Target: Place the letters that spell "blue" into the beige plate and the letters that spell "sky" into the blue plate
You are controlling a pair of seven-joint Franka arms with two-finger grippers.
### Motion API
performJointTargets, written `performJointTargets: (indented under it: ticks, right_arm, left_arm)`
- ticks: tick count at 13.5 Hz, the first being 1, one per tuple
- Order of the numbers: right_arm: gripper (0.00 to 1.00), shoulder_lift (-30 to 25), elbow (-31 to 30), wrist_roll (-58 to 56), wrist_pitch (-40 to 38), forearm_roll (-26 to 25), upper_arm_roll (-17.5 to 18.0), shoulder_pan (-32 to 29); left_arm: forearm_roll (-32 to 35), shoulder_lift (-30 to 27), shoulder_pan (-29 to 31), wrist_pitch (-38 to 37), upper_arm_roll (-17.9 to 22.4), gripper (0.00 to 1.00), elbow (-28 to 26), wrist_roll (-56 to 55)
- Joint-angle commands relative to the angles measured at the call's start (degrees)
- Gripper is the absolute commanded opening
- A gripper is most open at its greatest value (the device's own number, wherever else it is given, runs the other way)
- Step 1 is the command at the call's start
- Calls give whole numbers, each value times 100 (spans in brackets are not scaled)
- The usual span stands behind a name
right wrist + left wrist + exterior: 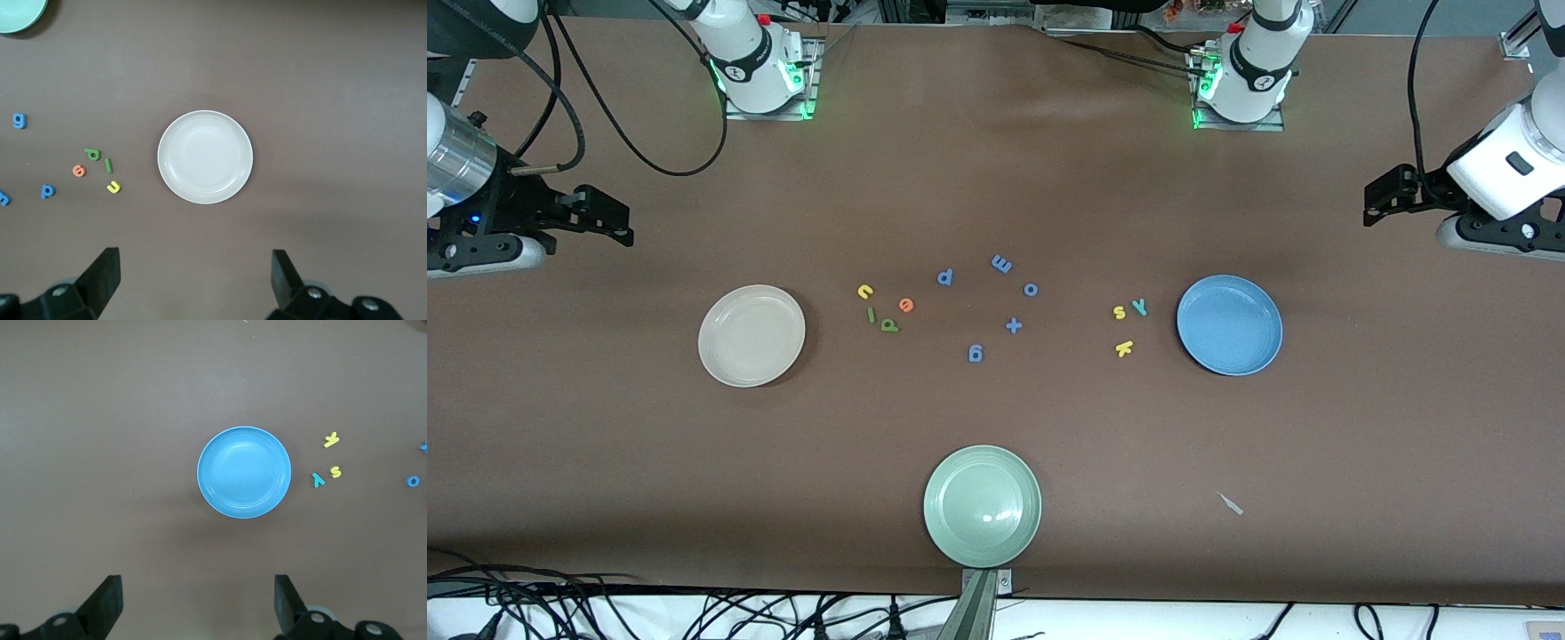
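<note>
The empty beige plate (751, 335) (205, 157) lies toward the right arm's end. Beside it are the yellow u (865, 291), light green l (871, 314), olive b (888, 324) and orange e (906, 305). The empty blue plate (1229, 324) (244, 472) lies toward the left arm's end, with the yellow s (1119, 312), teal y (1139, 307) and yellow k (1124, 348) beside it. My right gripper (618, 222) (195, 255) hangs open and empty at its end of the table, looking down on the beige plate. My left gripper (1374, 203) (198, 581) hangs open and empty at its end, looking down on the blue plate.
Several all-blue letters, among them a p (945, 277) and a g (975, 353), are scattered mid-table between the two groups. A pale green plate (982, 505) sits near the front edge. A small whitish scrap (1230, 503) lies nearer the camera than the blue plate.
</note>
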Motion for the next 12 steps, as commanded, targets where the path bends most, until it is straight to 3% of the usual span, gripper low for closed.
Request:
performJointTargets:
  ticks: [1,12]
  right_arm:
    - [100,-85,-73,55,-32,58,5,-27]
    - [100,-85,-73,55,-24,58,5,-28]
  left_arm:
    - [-85,80,30,-102,2,100,188,110]
    - [-164,107,-118,-102,-33,100,188,67]
